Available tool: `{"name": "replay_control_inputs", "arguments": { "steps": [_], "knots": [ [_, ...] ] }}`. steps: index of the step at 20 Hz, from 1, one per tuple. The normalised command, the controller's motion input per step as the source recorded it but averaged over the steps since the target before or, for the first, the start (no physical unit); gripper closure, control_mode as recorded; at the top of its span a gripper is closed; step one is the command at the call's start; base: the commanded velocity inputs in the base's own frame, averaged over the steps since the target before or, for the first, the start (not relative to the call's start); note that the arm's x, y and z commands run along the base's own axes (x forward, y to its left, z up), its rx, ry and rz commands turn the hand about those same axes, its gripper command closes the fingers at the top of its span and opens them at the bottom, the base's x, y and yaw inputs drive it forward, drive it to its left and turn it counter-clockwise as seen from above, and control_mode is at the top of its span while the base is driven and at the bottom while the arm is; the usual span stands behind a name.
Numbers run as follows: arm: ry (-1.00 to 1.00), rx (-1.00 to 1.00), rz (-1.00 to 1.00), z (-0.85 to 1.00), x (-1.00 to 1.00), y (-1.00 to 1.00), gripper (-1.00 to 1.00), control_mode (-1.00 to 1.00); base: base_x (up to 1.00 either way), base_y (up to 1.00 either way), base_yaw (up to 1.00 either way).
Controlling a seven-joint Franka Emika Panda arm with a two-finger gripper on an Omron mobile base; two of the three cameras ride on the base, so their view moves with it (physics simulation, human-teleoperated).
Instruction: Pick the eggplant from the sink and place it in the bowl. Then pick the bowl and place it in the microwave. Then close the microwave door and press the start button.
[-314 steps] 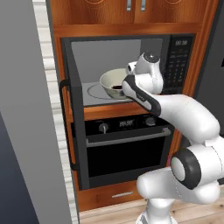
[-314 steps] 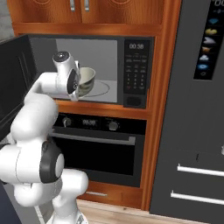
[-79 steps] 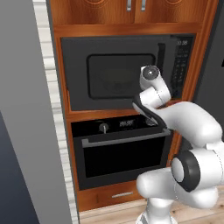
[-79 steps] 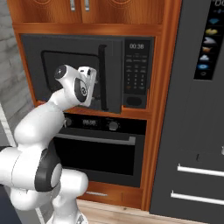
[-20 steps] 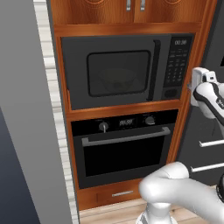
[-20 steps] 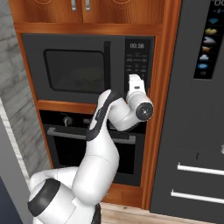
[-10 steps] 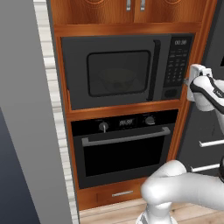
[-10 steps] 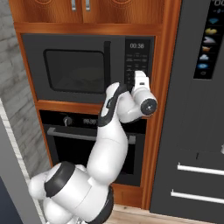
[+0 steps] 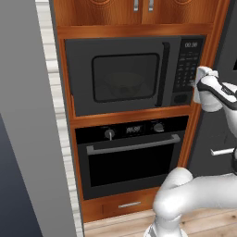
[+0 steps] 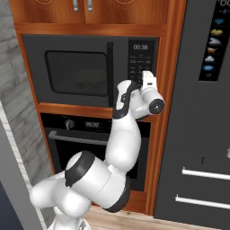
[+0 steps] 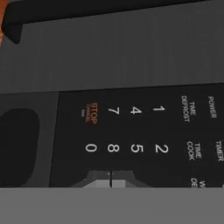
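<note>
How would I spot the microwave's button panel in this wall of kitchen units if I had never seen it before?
Find the orange-brown wooden cabinet column and its upper appliance, the microwave, above the black oven. The keypad panel is the narrow dark strip at the microwave's right end, right of the vertical bar handle. Unlike the windowed microwave door, it has a digital display on top and rows of small buttons.

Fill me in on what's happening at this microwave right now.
The white arm has its end effector just in front of the keypad panel on the right side of the microwave, fingers shut, going for a button. In the hand view the number keys sit right in front of the tips. The microwave door is closed, and the bowl shows faintly through its window. The oven below is untouched.
</note>
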Motion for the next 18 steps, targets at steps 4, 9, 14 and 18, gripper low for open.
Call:
{"name": "replay_control_inputs", "arguments": {
  "steps": [4, 9, 14, 18],
  "knots": [
    [-0.02, 0.01, 0.0, -0.1, 0.38, -0.13, 1.0, -1.0, 0.0, 0.0, 0.0],
    [-0.04, 0.02, 0.0, -0.13, 0.23, -0.25, 1.0, -1.0, 0.0, 0.0, 0.0],
    [-0.02, 0.0, 0.0, -0.26, 0.16, -0.08, 1.0, -1.0, 0.0, 0.0, 0.0],
    [-0.02, 0.0, 0.0, -0.33, 0.17, -0.03, 1.0, -1.0, 0.0, 0.0, 0.0]
  ]
}}
